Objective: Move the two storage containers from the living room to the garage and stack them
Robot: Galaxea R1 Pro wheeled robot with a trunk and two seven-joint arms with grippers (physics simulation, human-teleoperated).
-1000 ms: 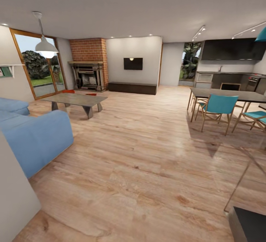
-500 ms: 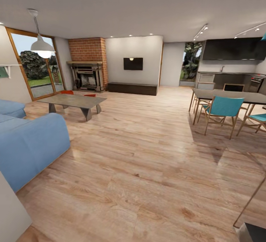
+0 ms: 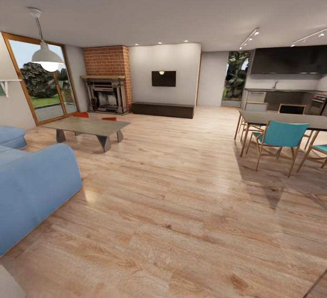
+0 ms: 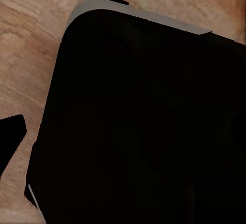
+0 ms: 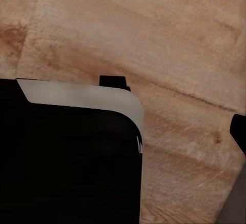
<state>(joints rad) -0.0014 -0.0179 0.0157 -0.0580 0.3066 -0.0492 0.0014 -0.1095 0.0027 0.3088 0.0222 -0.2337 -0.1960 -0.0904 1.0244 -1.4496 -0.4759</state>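
Observation:
I am in the living room, on light wood plank flooring (image 3: 181, 198). Two orange-red storage containers (image 3: 81, 114) (image 3: 109, 118) peek out on the floor behind the grey coffee table (image 3: 86, 126), far ahead at the left; the table hides most of each. In the left wrist view a dark fingertip (image 4: 10, 134) shows at the picture's edge beside the robot's black base (image 4: 143, 121). The right wrist view has a dark fingertip (image 5: 239, 131) at its edge, with the black base (image 5: 66, 157) over wood planks. Neither gripper's jaws can be read.
A blue sofa (image 3: 32, 184) fills the near left. The brick fireplace (image 3: 106, 91) and wood-framed glass doors (image 3: 41, 84) stand behind the coffee table. A dining table (image 3: 281, 118) with teal chairs (image 3: 279, 136) stands at the right. Wide open floor runs down the middle.
The whole view has shifted: the camera moved forward. The sofa and the pale wall corner slid off to the lower left, and the dark object at the lower right left the picture.

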